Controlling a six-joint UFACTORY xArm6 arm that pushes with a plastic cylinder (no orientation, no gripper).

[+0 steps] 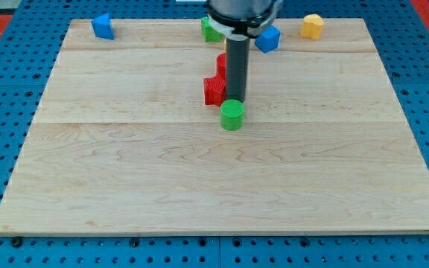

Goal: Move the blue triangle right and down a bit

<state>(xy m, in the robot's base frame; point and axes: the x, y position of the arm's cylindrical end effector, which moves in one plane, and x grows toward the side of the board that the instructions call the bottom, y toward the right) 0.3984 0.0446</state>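
Our blue triangle (103,26) sits at the table's top-left corner; my tip (236,100), a bare rod holding nothing, touches the green cylinder (232,115) mid-table beside red blocks (215,88), which we risk scattering when we cross over.

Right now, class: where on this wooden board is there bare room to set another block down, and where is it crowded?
Free: the whole stretch below the green cylinder down to the board's bottom edge, plus both sides at mid-height. Crowded: the top edge, with the blue triangle, green block, blue cube and yellow block, and the centre, where my tip stands beside the red blocks.
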